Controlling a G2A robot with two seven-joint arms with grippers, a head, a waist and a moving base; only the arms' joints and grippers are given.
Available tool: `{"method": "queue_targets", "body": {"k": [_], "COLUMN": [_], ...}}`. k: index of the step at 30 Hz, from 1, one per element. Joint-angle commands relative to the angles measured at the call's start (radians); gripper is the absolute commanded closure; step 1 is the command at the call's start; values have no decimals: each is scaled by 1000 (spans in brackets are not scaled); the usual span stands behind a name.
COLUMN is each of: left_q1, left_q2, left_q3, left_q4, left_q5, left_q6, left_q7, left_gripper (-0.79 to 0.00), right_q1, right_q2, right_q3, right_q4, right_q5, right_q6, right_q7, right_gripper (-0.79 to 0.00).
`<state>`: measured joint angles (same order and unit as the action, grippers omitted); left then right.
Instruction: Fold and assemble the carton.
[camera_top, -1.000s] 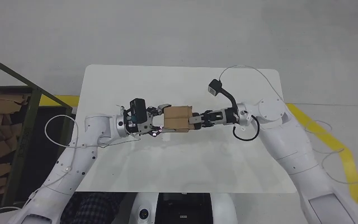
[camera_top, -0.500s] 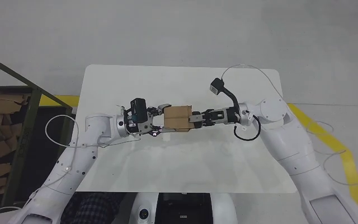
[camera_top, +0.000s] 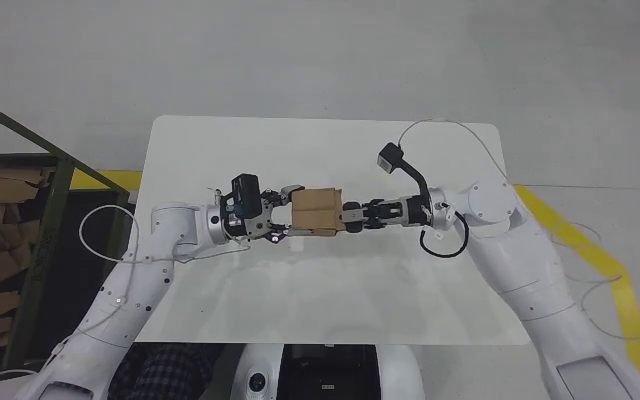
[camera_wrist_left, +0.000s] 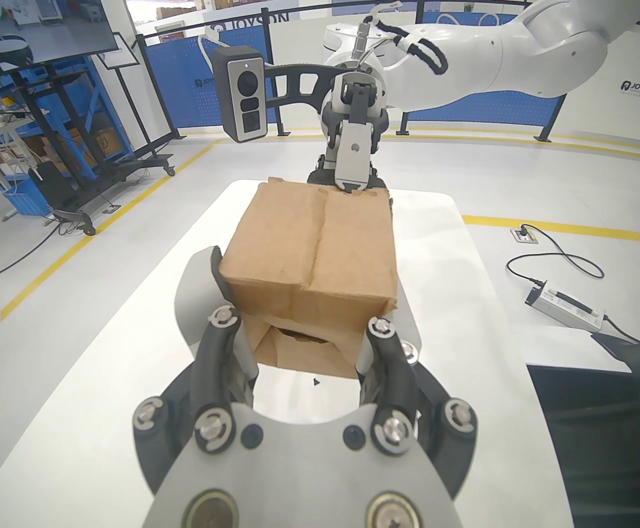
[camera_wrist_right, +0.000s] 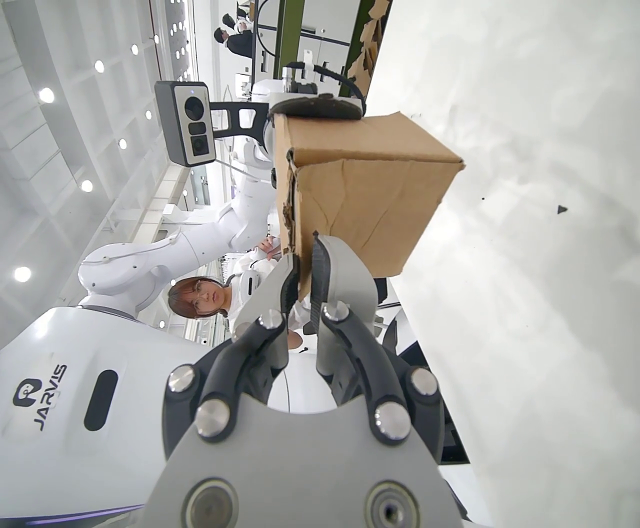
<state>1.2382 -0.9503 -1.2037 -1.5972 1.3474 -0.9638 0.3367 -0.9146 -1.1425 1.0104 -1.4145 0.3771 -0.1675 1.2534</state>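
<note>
- One brown cardboard carton (camera_top: 318, 212).
- Two grey-metal and black robot hands: the left hand (camera_top: 289, 213) and the right hand (camera_top: 348, 216).
- Two black box-shaped wrist cameras: the left arm's camera (camera_top: 246, 189) and the right arm's camera (camera_top: 388, 157).
- One white rounded-corner desk (camera_top: 330, 300).
- One grey power brick (camera_wrist_left: 565, 304) on the floor.
</note>
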Motion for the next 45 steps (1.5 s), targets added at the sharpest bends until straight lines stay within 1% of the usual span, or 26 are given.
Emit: {"method": "queue_targets", "body": {"k": [1, 15, 16, 18, 20, 23, 25, 28, 33, 41, 45], "left_q1": [0, -3, -4, -4, -5, -4, -3, -2, -1, -2, -5], "left_q2": [0, -3, -3, -3, -3, -3, -3, -3, -4, -5, -6], "left_q3": [-1, 6, 6, 6, 6, 4, 2, 0, 1, 3, 7], "left_q4": [0, -1, -1, 0, 5, 11, 12, 11, 8, 5, 19], "left_q5": [2, -2, -3, -3, -5, -7, -7, -7, -6, -8, -6], "left_q6": [1, -1, 0, 0, 0, -1, -3, -2, -2, -2, -1], "left_q7": [-1, -7, -8, -9, -10, -9, -9, -8, -7, -6, -6], "left_gripper": [-212, -212, -212, -212, -212, -209, -209, -209, -206, -203, -200], "right_q1": [5, 31, 31, 28, 23, 8, -3, -15, -16, 12, 16], "right_q2": [-1, -9, -9, -8, -5, 1, 6, 10, 8, -8, -8], "right_q3": [-4, -32, -32, -27, -16, 5, 20, 27, 13, -42, -32], "right_q4": [0, 6, 9, 12, 12, 5, -8, -25, -31, -7, 15], "right_q5": [-2, -1, 0, 6, 10, 13, 9, 9, 9, 29, 34], "right_q6": [3, 5, 3, -2, -7, -10, -8, -3, 0, -12, -23], "right_q7": [-4, -23, -22, -23, -21, -20, -17, -16, -19, -23, -29], "right_gripper": [0, 0, -37, -145, -169, -145, -102, -6, 0, 0, 0]}}
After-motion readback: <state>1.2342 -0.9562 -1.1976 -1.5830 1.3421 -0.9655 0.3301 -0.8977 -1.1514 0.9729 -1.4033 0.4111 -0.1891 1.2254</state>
